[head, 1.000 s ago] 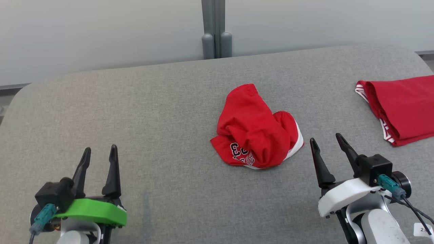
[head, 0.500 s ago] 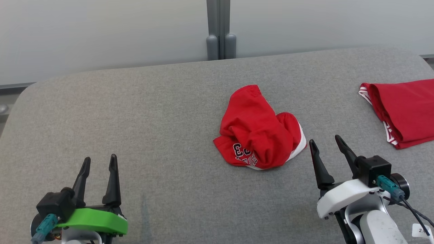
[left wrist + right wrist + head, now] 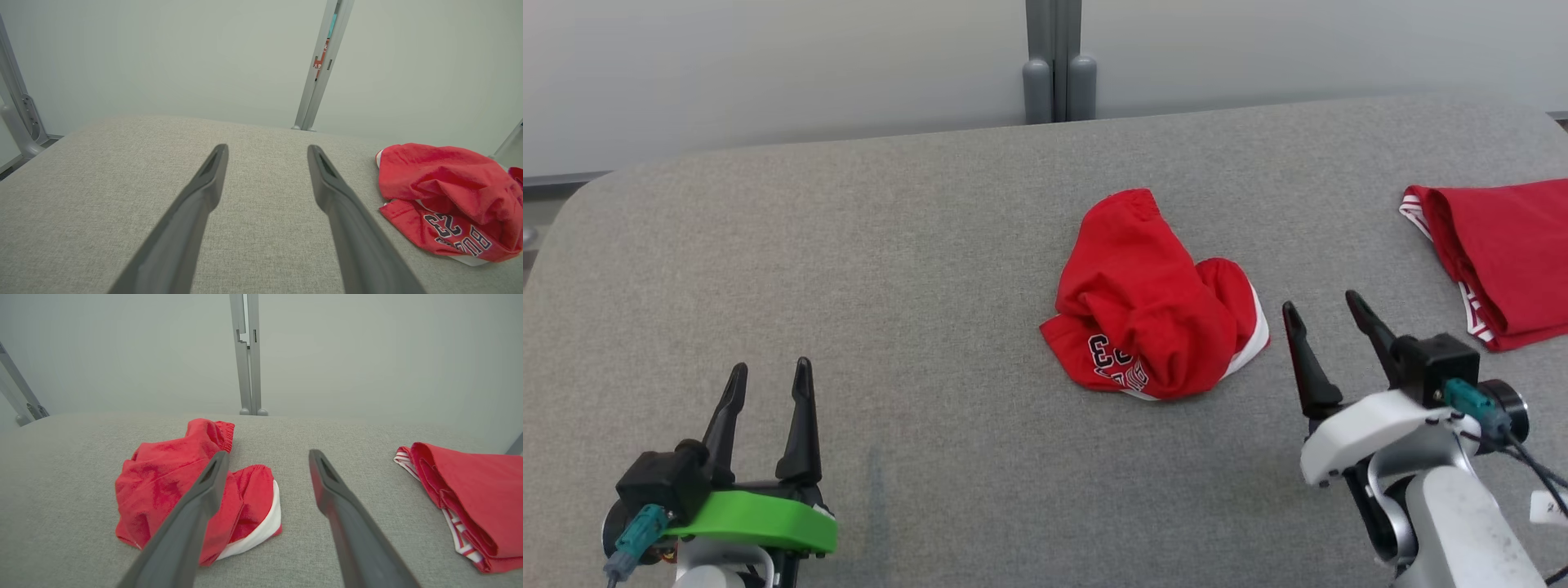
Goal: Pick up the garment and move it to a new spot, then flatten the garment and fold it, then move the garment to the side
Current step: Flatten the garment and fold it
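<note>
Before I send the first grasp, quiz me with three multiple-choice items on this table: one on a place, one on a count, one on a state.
1. On the table, the crumpled garment lies:
A. at the left edge
B. near the middle, closer to the right gripper
C. hanging off the far edge

2. Red garments on the table:
A. one
B. two
C. three

3. The grippers are:
A. both open and empty
B. right shut on cloth
C. left shut on cloth

Answers:
1 B: its white hem lies just left of that gripper.
2 B: a folded garment lies at the right as well.
3 A: the left gripper and the right one both have spread fingers with nothing between them.
</note>
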Controlling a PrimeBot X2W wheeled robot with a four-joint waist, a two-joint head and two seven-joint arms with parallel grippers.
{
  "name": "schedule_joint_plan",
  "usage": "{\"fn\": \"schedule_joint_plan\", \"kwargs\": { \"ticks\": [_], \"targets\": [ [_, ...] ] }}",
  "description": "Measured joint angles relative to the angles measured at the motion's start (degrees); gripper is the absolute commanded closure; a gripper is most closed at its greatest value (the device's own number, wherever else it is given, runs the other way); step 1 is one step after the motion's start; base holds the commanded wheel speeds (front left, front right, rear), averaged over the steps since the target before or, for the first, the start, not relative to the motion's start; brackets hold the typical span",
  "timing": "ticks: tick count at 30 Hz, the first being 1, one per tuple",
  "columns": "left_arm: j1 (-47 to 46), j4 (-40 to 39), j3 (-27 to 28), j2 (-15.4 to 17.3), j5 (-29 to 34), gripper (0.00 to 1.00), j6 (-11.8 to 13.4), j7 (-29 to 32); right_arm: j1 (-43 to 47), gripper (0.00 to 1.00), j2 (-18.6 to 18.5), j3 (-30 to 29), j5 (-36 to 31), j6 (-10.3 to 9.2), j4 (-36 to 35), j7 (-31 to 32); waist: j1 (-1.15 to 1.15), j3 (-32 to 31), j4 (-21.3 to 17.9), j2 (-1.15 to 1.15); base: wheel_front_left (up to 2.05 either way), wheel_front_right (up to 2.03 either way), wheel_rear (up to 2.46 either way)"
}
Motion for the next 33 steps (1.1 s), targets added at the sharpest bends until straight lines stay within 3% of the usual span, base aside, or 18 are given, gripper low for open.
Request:
{"fn": "schedule_joint_plan", "kwargs": {
  "ticks": [4, 13, 18, 22, 23, 24, 25, 33],
  "targets": [
    [-1.15, -0.81, 0.02, -0.14, 0.47, 0.00, -0.21, 0.00, -5.31, 0.00, -0.10, -3.43, 1.30, 0.00, 2.99, 5.63, 0.00, 1.37, 0.37, 0.00, 0.00, 0.00, 0.00],
    [-4.60, -2.85, -1.29, -0.26, 1.36, 0.00, -0.49, 0.00, -20.96, 0.00, -0.84, -5.49, 5.45, -0.03, 17.71, 21.75, 0.00, 6.50, 2.16, 0.00, 0.00, 0.00, 0.00],
    [-6.11, -3.07, -1.98, -0.43, 1.44, 0.00, -0.57, 0.00, -27.00, 0.00, -1.23, -6.54, 6.57, -0.03, 25.40, 24.91, 0.00, 9.45, 3.94, 0.00, 0.00, 0.00, 0.00],
    [-6.56, -3.16, -2.61, -0.47, 1.43, 0.00, -0.57, 0.01, -28.98, 0.00, -0.94, -3.91, 8.45, -0.03, 31.05, 27.49, 0.00, 11.05, 5.89, 0.00, 0.00, 0.00, 0.00],
    [-6.56, -3.13, -2.77, -0.46, 1.41, 0.00, -0.57, 0.00, -29.39, 0.07, -0.93, -2.99, 9.13, -0.04, 31.78, 27.92, 0.00, 11.30, 6.30, 0.00, 0.00, 0.00, 0.00],
    [-6.56, -3.09, -2.90, -0.45, 1.40, 0.00, -0.57, 0.00, -29.63, 0.78, -1.04, -2.31, 9.71, -0.05, 31.98, 27.83, 0.00, 11.44, 6.61, 0.00, 0.00, 0.00, 0.00],
    [-6.56, -2.98, -2.97, -0.45, 1.33, 0.00, -0.57, 0.00, -29.77, 1.00, -1.33, -1.59, 10.20, -0.05, 32.01, 26.85, 0.00, 11.52, 6.96, 0.00, 0.00, 0.00, 0.00],
    [-5.70, -2.18, -2.68, -0.33, 1.25, 0.00, -0.57, 0.01, -31.22, 1.00, -1.49, 1.88, 14.05, -0.05, 27.84, 16.47, 0.00, 9.08, 7.09, 0.00, 0.00, 0.00, 0.00]
  ]
}}
